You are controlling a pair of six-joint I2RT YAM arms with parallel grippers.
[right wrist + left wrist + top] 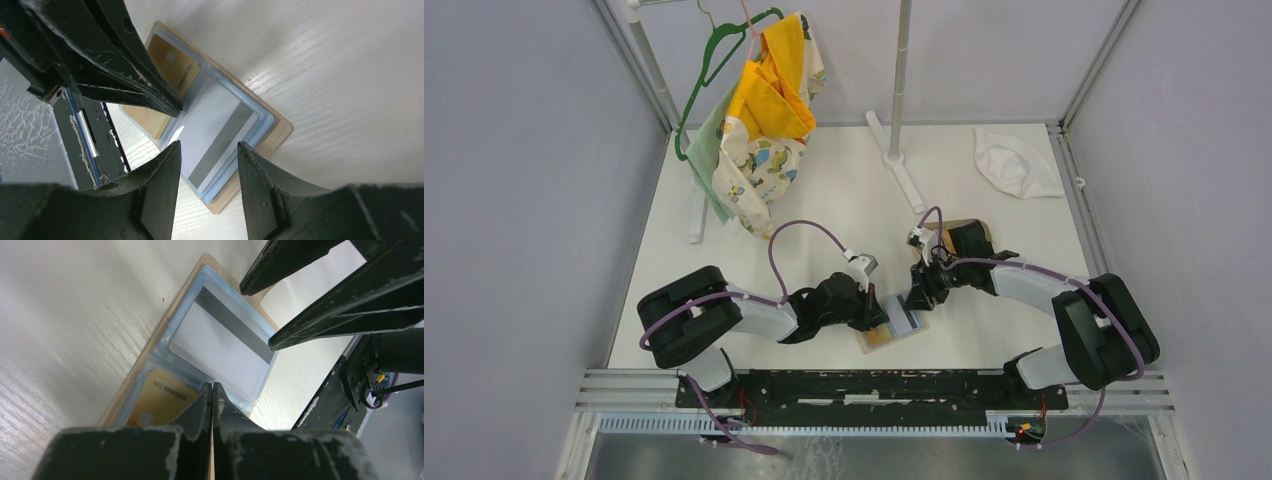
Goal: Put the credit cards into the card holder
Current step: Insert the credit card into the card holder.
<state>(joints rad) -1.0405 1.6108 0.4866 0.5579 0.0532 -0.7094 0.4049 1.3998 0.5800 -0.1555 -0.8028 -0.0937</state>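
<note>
The card holder (896, 333) lies open on the table near the front edge, tan rim (119, 401) (274, 137) around clear blue sleeves. A gold credit card (156, 401) (173, 64) sits in one sleeve. In the other sleeve is a white card with a grey stripe (220, 347) (216, 134). My left gripper (212, 385) (879, 312) is shut, its tips down at the holder's middle fold between the two cards. My right gripper (206, 146) (918, 297) hovers open just above the white card, nothing between its fingers (350, 305).
An oval tan tray (972, 232) lies partly under the right arm. A white cloth (1016, 162) is at the back right. A rack with a green hanger and yellow clothes (764, 110) stands back left, and a white pole stand (900, 150) back centre. The black front rail (874, 385) runs just in front of the holder.
</note>
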